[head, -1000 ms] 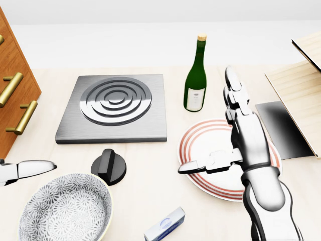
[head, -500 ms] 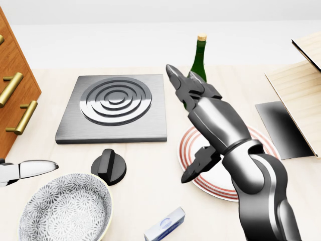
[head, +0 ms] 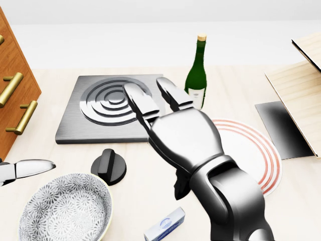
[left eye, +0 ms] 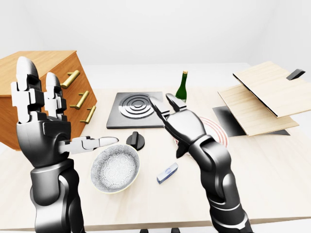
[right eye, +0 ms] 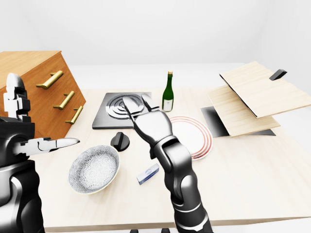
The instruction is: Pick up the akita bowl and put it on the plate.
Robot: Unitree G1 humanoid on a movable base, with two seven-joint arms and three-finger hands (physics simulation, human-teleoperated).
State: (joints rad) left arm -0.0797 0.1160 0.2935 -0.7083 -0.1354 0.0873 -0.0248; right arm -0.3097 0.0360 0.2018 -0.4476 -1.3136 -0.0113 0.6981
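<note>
Grey-and-white speckled, the akita bowl (head: 65, 208) sits upright on the pale table (head: 291, 201) at the bottom left of my head view. It is empty and neither hand touches it. My right hand (head: 183, 133) hangs mid-frame, up and to the right of the bowl and well apart from it, with the black knob (head: 109, 166) lying between the two. In that view the hand covers the left edge of the plate (head: 253, 150), which lies to the right of the bowl.

My count is one bowl, one red-ringed plate, one green wine bottle (head: 196, 75), one knob and one small blue-and-white box (head: 165, 224). There is also one grey burner slab (head: 113, 108) and one wooden drawer cabinet (left eye: 53, 82) with three brass handles. Two light wooden panels (left eye: 262, 94) lie stacked at the right, over a dark sheet (head: 281, 125).

The right arm comes up from the bottom of the view, bent at the wrist, its back towards me. Its fingers (head: 143, 105) stretch out towards the burner slab, spread and gripping nothing. In the left-eye view my left hand (left eye: 41, 121) is raised with its fingers pointing straight up and its thumb (left eye: 95, 143) held out level. The thumb's tip shows just above the bowl's rim in that view. That hand too is spread wide and holds nothing.
</note>
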